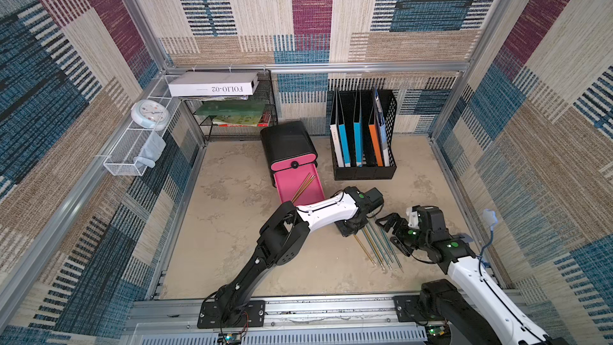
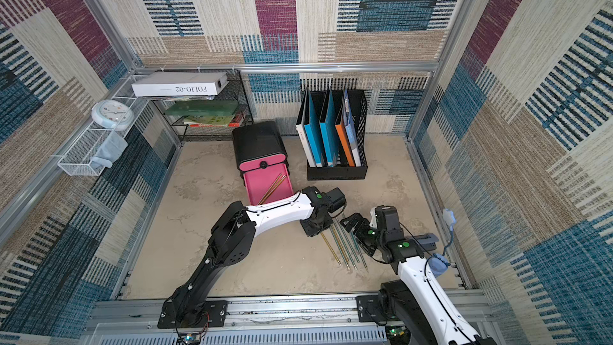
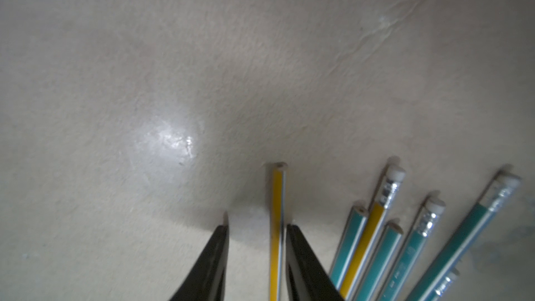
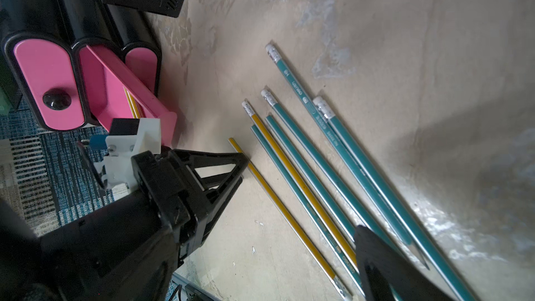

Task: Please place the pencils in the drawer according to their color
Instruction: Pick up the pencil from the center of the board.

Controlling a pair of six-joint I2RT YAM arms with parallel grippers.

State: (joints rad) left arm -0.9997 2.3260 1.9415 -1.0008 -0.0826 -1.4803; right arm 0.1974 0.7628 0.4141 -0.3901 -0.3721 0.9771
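The left claw sits low on the worktop, part open, with one yellow pencil between its jaws but not squeezed yet. It should shut softly and lift straight up, so the teal pencils just beside do not roll. The right claw hangs wide open, holding nothing. Farther back, the middle drawer is pulled out with a few yellow pencils inside — the other two are shut, so what they hold is hidden.
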